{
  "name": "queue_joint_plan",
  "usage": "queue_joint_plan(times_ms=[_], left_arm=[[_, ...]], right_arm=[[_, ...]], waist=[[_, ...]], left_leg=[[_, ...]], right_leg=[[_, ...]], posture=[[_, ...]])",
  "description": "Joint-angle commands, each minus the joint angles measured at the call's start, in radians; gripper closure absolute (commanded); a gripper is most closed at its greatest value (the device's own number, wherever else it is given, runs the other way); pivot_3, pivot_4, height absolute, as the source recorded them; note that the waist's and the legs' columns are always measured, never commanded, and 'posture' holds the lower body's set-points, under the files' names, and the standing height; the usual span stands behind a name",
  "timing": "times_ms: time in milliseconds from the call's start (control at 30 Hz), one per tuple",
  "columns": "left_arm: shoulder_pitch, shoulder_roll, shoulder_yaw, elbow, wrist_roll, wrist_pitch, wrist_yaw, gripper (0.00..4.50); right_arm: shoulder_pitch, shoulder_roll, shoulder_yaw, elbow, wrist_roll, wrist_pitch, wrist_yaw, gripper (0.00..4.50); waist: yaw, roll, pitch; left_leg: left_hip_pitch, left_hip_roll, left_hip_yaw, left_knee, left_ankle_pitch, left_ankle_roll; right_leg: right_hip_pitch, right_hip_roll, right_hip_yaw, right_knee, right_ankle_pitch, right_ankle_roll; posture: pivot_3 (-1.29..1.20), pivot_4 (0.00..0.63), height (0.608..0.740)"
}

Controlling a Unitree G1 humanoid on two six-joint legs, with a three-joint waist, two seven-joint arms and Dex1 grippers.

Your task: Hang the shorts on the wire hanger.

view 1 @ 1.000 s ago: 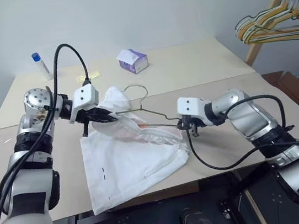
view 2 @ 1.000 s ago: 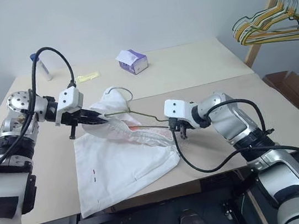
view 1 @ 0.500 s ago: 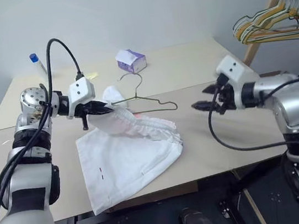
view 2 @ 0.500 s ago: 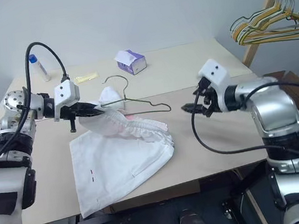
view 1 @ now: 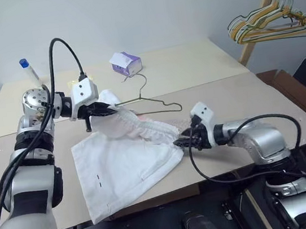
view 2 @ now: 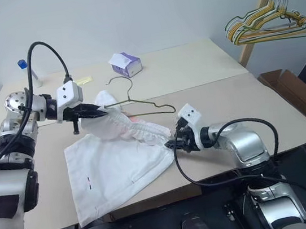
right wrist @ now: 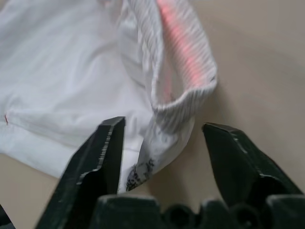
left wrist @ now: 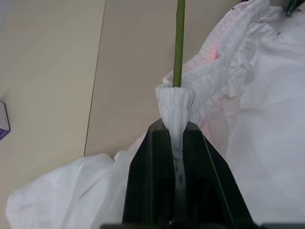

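Note:
The white shorts (view 1: 123, 167) lie spread on the tan table (view 1: 236, 100), their gathered waistband (view 1: 143, 128) lifted at its left end. My left gripper (left wrist: 174, 138) is shut on a fold of that waistband. The thin wire hanger (view 1: 152, 102) sticks out of the pinched fold and hangs in the air above the shorts, hook (view 1: 139, 79) pointing up. My right gripper (view 1: 183, 142) is low at the table, at the waistband's right end. It is open, its fingers (right wrist: 102, 152) standing on either side of the end loop of waistband (right wrist: 183, 102) without closing on it.
A purple-white tissue box (view 1: 126, 62) and a blue-capped bottle (view 1: 27, 69) stand at the back of the table. Coloured hangers (view 1: 268, 18) hang on a wooden rail at the far right, above a cardboard box (view 1: 285, 83) on the floor.
My right gripper let go of the hanger's right end, swung up and right, then came down open at the waistband's right end. The left gripper kept its hold. The camera shifted.

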Motion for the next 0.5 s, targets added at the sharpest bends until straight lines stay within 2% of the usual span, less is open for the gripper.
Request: queue_joint_plan(times_ms=[33,167,267,333,500], left_arm=[[-0.038,0.012,0.029,-0.014,-0.011,-0.010,0.004,4.50],[-0.034,0.017,0.039,-0.020,-0.018,-0.010,-0.005,4.50],[-0.028,0.019,0.060,-0.035,-0.051,0.000,-0.044,4.50],[-0.017,0.039,0.080,-0.070,-0.096,0.026,-0.135,4.50],[0.031,0.128,0.030,-0.186,-0.245,0.090,-0.172,4.50]], right_arm=[[-0.023,0.008,-0.001,0.006,0.019,-0.017,-0.005,2.97],[-0.024,0.022,-0.002,0.026,0.014,-0.021,-0.034,4.36],[-0.032,0.024,-0.011,0.041,0.013,-0.025,-0.050,4.44],[-0.049,0.011,-0.029,0.049,0.005,-0.050,-0.063,4.44],[-0.118,-0.049,-0.073,0.096,0.026,-0.086,-0.015,4.44]], waist=[[0.000,0.000,0.000],[0.000,0.000,0.000],[0.000,0.000,0.000],[-0.002,0.000,0.000],[-0.018,0.000,0.000]], left_leg=[[0.000,0.000,0.000,0.000,0.000,0.000],[0.000,0.000,0.000,0.000,0.000,0.000],[0.000,0.000,0.000,0.000,0.000,0.000],[0.000,0.000,0.000,0.000,0.000,0.000],[-0.001,0.000,-0.001,0.000,0.000,0.000]], right_leg=[[0.000,0.000,0.000,0.000,0.000,0.000],[0.000,0.000,0.000,0.000,0.000,0.000],[0.000,0.000,0.000,0.000,0.000,0.000],[0.000,0.000,0.000,0.000,0.000,0.000],[0.000,0.000,0.000,0.000,0.000,0.000]], posture=[[-0.10,0.000,0.740],[-0.10,0.000,0.740],[-0.10,0.000,0.740],[-0.10,0.000,0.740],[-0.11,0.000,0.740]])
